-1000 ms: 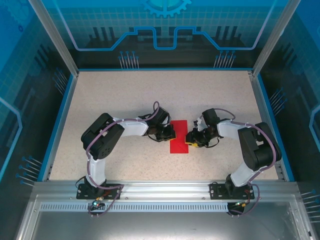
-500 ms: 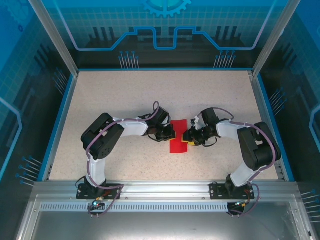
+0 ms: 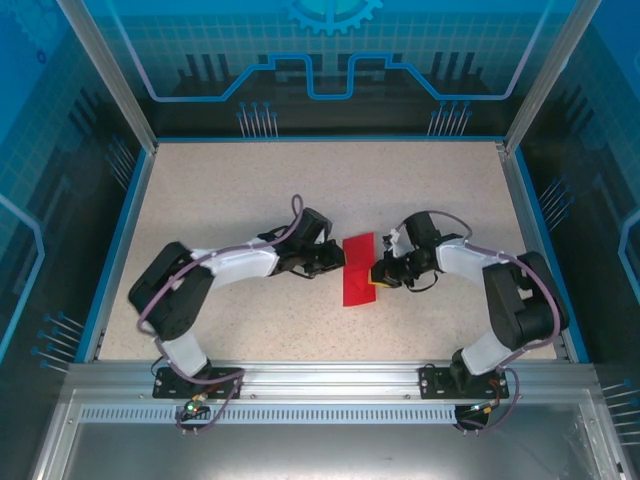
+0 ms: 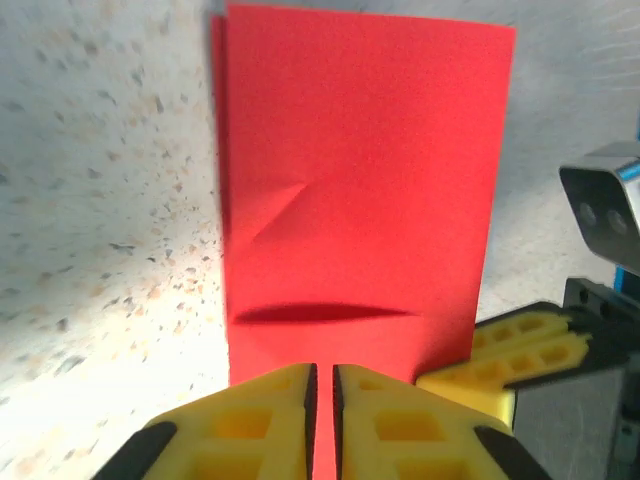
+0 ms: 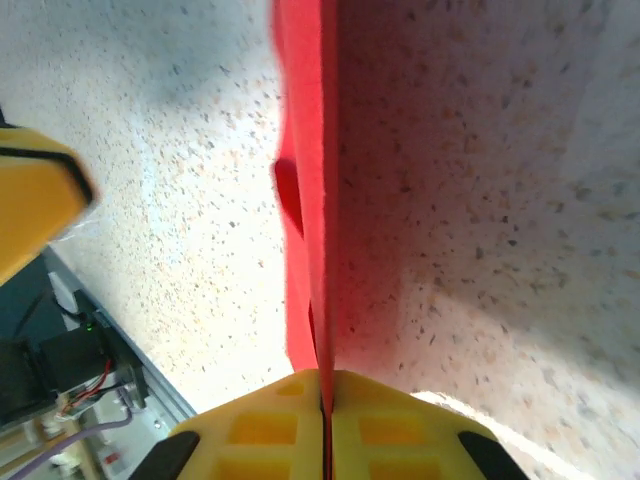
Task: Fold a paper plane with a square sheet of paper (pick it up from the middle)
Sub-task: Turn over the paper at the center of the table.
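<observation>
Folded red paper [image 3: 357, 268] is held up off the desk just 5 o'clock of desk [image 3: 230, 190] centre, long side running 12 to 6, with a small dent showing in its top layer. Right tool [image 3: 377, 276] is pinching the paper's 3 o'clock edge, fingers pressed together on the sheet, which is coming out edge-on between them. Left tool [image 3: 338, 262] is sitting at the 9 o'clock edge, fingers a thin slit apart, red showing in the gap.
</observation>
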Robot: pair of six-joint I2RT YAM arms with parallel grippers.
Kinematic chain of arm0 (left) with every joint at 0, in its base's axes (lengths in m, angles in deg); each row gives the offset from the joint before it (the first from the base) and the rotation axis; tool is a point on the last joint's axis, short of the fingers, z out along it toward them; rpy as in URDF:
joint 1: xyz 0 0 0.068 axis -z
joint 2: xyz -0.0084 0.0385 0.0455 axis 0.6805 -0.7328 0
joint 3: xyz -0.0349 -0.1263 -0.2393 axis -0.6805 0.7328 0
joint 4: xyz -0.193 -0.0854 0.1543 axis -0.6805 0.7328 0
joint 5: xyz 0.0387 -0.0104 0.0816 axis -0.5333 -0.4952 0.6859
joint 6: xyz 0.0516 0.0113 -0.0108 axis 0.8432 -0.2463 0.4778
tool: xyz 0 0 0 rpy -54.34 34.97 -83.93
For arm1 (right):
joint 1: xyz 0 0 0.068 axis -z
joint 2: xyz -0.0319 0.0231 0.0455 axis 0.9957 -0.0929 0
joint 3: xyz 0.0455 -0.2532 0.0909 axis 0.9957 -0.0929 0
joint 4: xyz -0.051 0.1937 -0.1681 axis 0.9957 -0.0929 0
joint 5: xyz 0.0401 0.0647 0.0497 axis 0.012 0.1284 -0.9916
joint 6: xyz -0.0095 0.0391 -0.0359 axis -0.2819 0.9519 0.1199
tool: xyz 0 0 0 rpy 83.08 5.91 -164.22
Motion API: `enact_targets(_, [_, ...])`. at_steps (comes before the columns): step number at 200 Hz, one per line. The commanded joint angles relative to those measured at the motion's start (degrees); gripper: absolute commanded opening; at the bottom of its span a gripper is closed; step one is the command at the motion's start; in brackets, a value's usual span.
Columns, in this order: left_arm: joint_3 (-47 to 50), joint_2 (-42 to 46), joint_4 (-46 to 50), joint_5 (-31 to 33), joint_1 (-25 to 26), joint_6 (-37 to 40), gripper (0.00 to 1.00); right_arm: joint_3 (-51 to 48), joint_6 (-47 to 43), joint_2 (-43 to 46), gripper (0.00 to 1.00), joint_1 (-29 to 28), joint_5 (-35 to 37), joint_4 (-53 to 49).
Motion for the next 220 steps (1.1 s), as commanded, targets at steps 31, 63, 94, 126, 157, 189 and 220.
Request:
enact_targets(31, [8.32, 16.86, 5.96, 20.38, -0.42, -1.65, 0.3, 18.5, -1.78, 7.27, 0.08, -9.21, 41.74, -34.02])
enact_targets(63, [12.65, 25.97, 11.45, 31.54, -0.84, -4.8, 0.34, 30.69, 7.2, 0.23, 0.09, -20.67, 65.09, -50.42])
enact_targets(94, [15.55, 33.1, 21.27, 42.07, -1.85, -10.95, 0.44, 40.04, 14.17, -14.13, 0.15, -28.35, 71.64, -59.75])
enact_targets(126, [18.05, 39.32, 25.96, 44.26, -5.49, -12.36, 0.47, 49.76, 16.27, -28.62, 0.21, -34.06, 66.02, -59.63])
enact_targets(157, [19.45, 44.32, 27.04, 44.12, -6.35, -10.27, 0.53, 56.08, 11.31, -35.43, 0.26, -35.96, 53.89, -51.19])
enact_targets(189, [18.79, 44.63, 25.99, 40.84, -6.56, -6.75, 0.54, 52.1, 6.45, -30.01, 0.4, -36.07, 46.3, -44.37])
enact_targets(220, [18.77, 42.3, 21.4, 35.1, -6.62, -5.27, 0.55, 36.78, 6.99, -14.43, 0.5, -32.6, 39.88, -32.16])
